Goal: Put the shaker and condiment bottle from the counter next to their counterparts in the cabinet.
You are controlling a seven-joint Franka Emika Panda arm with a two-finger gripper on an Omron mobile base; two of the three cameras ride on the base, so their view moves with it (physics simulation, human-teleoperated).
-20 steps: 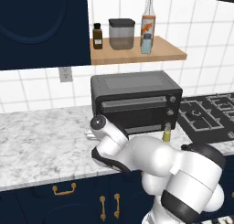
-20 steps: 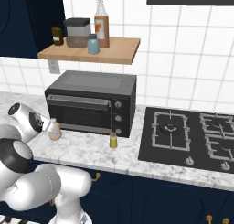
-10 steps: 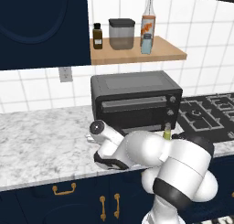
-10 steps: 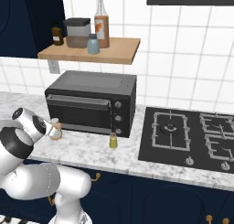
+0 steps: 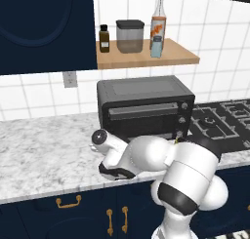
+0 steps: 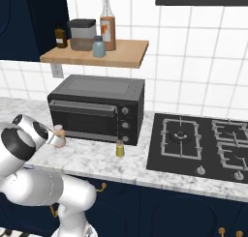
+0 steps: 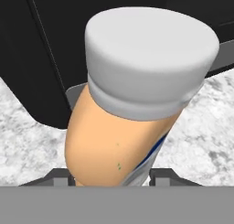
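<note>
The shaker, tan-orange with a wide silvery-grey cap, stands upright on the marble counter in front of the toaster oven's left corner. My gripper is shut on its lower body, a fingertip pressed against each side. From the right base view, the shaker sits just past my hand. The yellow-green condiment bottle stands apart on the counter by the oven's right front corner, and peeks over my arm in the left base view. On the open wooden cabinet shelf stand the pale blue shaker and the tall orange-labelled bottle.
The black toaster oven sits right behind the shaker, under the shelf. A dark brown bottle and a grey-lidded canister occupy the shelf's left part. The black gas hob lies to the right. Navy doors hang to the shelf's left.
My hand has dropped and reached toward the shaker in front of the oven, and the jaws have closed in from wide open onto its sides. The bottles have not moved.
</note>
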